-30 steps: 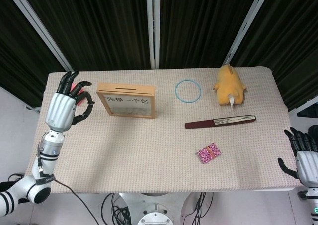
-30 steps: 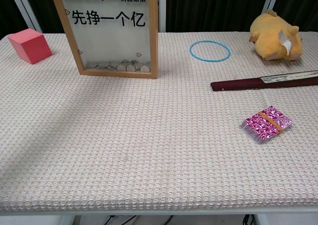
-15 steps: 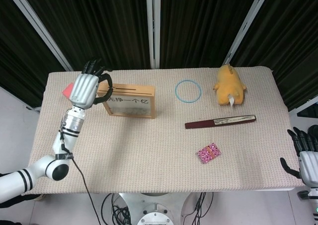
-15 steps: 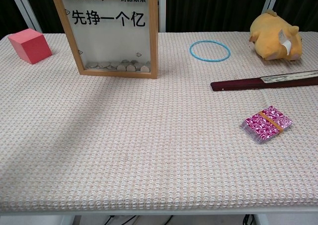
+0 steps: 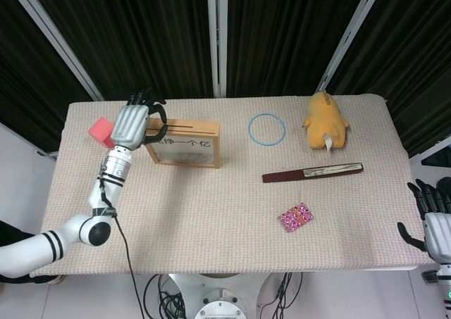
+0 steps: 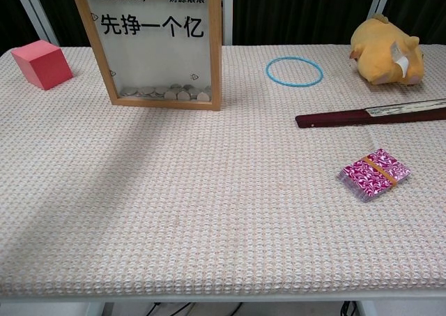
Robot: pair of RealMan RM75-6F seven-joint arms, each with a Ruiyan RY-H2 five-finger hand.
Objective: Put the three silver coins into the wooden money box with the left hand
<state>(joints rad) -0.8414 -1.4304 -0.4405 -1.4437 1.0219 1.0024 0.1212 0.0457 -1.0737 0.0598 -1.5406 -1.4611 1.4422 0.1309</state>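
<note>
Coins are seen piled at the bottom of the wooden money box, which stands upright at the back left of the bench, just beside a red cube. The left robot hand is poised over the box's top left corner by the slot, fingers curled; whether a coin is pinched cannot be told. No loose coins are spotted on the bench, so the job is judged nearly finished. The right robot hand is parked at the bench's right edge, fingers spread, nothing held.
</note>
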